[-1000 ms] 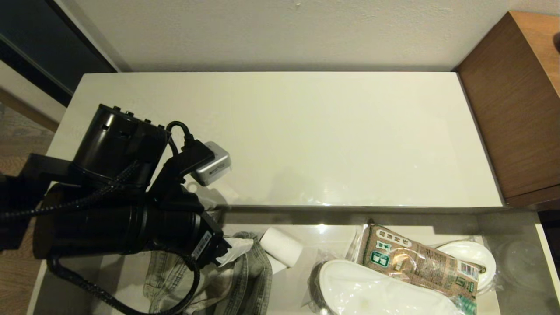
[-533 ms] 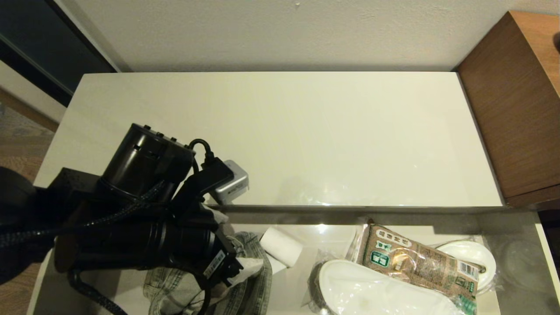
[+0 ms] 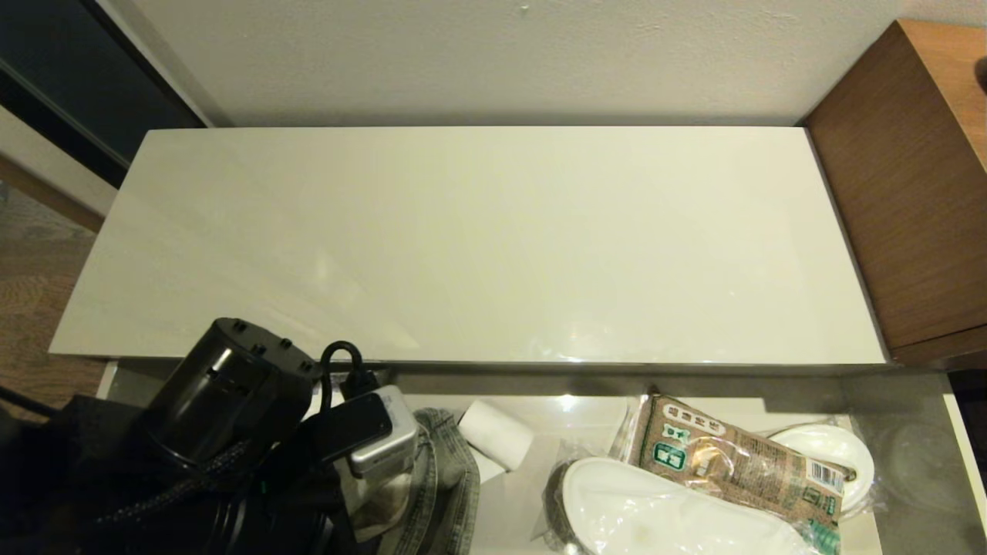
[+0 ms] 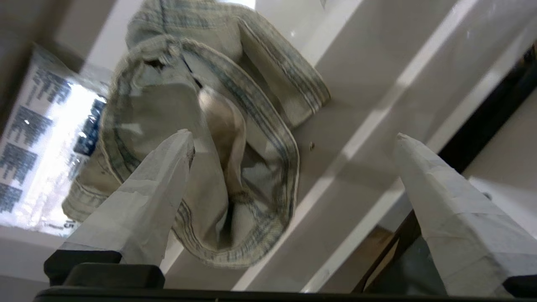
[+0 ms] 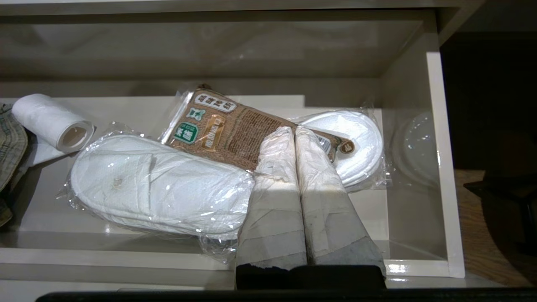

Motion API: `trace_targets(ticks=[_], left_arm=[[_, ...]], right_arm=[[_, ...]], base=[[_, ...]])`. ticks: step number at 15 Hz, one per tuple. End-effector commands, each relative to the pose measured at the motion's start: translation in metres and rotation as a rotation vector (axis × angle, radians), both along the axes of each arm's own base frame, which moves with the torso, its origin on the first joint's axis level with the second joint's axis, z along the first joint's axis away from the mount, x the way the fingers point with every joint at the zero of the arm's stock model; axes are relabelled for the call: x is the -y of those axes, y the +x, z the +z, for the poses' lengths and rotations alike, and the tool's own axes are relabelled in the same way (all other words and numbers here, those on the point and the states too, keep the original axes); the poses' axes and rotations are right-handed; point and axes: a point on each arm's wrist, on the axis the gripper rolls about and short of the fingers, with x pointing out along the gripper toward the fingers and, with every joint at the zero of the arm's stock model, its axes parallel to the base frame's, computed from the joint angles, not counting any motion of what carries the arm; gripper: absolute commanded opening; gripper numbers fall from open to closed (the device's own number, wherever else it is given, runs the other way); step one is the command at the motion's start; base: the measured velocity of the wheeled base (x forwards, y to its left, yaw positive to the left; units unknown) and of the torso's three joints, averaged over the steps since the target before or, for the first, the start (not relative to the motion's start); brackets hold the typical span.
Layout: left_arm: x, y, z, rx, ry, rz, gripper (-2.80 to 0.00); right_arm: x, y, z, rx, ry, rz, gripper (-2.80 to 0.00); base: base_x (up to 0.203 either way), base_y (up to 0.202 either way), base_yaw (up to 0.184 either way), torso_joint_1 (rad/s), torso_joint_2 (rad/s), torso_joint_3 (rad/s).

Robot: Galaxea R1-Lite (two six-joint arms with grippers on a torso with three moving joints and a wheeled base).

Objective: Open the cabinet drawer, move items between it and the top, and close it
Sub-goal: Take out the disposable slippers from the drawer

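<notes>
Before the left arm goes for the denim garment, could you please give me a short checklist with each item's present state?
1. Cabinet drawer open: ok.
2. Left gripper open, fingers spread: ok.
3. Denim garment loose in the drawer, not held: ok.
4. Garment centred between the fingers: not ok, it lies toward one finger.
5. Top bare for placing: ok.
6. Right gripper shut, above the slippers: ok.

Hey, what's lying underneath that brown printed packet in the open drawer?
The brown packet lies with its right end on the right wrapped white slipper and its left end on the drawer floor. The drawer floor under it is covered, so anything there can't be seen.
</notes>
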Motion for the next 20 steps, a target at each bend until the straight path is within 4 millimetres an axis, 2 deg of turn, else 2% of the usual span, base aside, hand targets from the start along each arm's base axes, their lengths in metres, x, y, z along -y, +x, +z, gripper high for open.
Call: trace_targets(ticks=[1, 3, 5, 7, 11, 12, 15, 17, 20], left_arm=[[-0.004, -0.006, -0.003, -0.015, 0.015, -0.06, 0.0], [0.002, -0.002, -0.013, -0.059, 0.045, -0.15, 0.0], [0.017, 0.011, -0.024, -0.079, 0.076, -0.178, 0.0], [0.028, 0.018, -0.025, -0.061, 0.071, -0.21, 0.0], [0.061, 0.04, -0.046, -0.104, 0.099, -0.238, 0.0], [0.063, 0.041, -0.047, -0.102, 0.099, -0.237, 0.0], [0.078, 0.045, -0.07, -0.097, 0.096, -0.234, 0.0], [0.087, 0.048, -0.076, -0.04, 0.04, -0.228, 0.0], [0.086, 0.04, -0.079, -0.059, 0.028, -0.214, 0.0]], right_arm=[[0.0, -0.002, -0.001, 0.023, -0.002, 0.001, -2.8], [0.0, -0.002, -0.001, 0.022, -0.003, 0.001, -2.8], [0.0, -0.002, -0.001, 0.022, 0.004, 0.0, -2.8], [0.0, -0.002, -0.001, 0.021, 0.008, -0.002, -2.8], [0.0, -0.002, -0.001, 0.02, 0.008, 0.0, -2.8], [0.0, -0.002, -0.001, 0.02, 0.008, 0.0, -2.8], [0.0, -0.002, -0.001, 0.02, 0.008, 0.0, -2.8], [0.0, -0.002, -0.001, 0.02, 0.008, 0.001, -2.8], [0.0, -0.002, -0.001, 0.022, 0.008, 0.0, -2.8]], base=[[0.0, 0.0, 0.0, 0.0, 0.0, 0.0], [0.0, 0.0, 0.0, 0.0, 0.0, 0.0], [0.0, 0.0, 0.0, 0.0, 0.0, 0.0], [0.0, 0.0, 0.0, 0.0, 0.0, 0.0], [0.0, 0.0, 0.0, 0.0, 0.0, 0.0], [0.0, 0.0, 0.0, 0.0, 0.0, 0.0], [0.0, 0.0, 0.0, 0.0, 0.0, 0.0], [0.0, 0.0, 0.0, 0.0, 0.0, 0.0], [0.0, 0.0, 0.0, 0.0, 0.0, 0.0]])
